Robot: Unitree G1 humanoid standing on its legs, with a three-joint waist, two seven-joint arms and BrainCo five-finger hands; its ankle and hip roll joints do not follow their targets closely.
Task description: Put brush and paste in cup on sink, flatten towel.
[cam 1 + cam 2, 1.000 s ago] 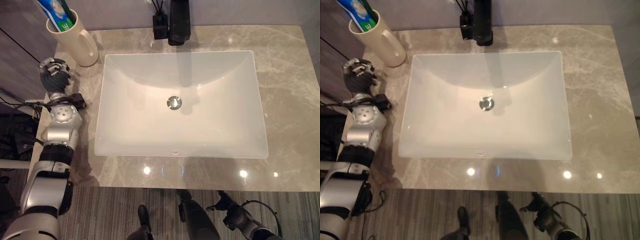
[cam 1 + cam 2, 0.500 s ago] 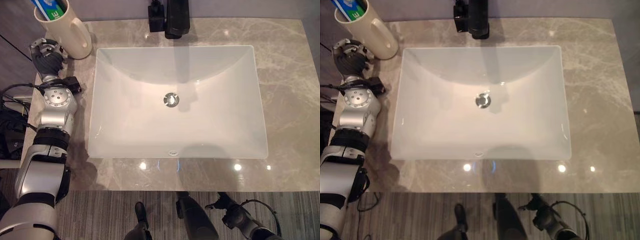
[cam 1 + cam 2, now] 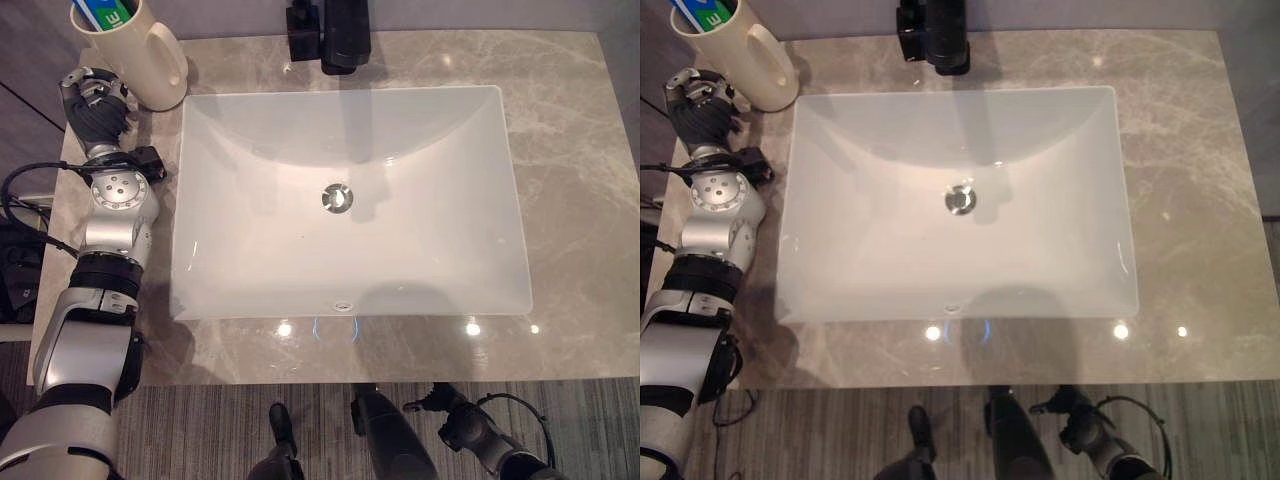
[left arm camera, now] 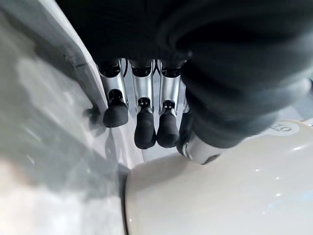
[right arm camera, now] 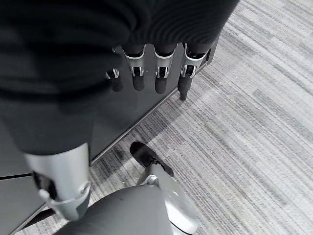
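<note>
Marble counter (image 3: pixel 570 150) surrounds a white sink (image 3: pixel 345 200), with a black tap (image 3: pixel 340 35) at the far edge. At far left a cream cup (image 3: pixel 140 60) is seen holding the paste (image 3: pixel 100 12). Just beside it, the left hand (image 3: pixel 92 100) is held with fingers (image 4: pixel 145 127) curled shut, gripping nothing. The right hand (image 5: pixel 146 73) hangs low over grey floor (image 5: pixel 254 122), fingers relaxed and empty.

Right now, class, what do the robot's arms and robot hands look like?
The left arm is silver-grey with round jointed segments and black bands. Each robot hand, left and right, has silver fingers with dark rounded tips under a dark ribbed cover.
</note>
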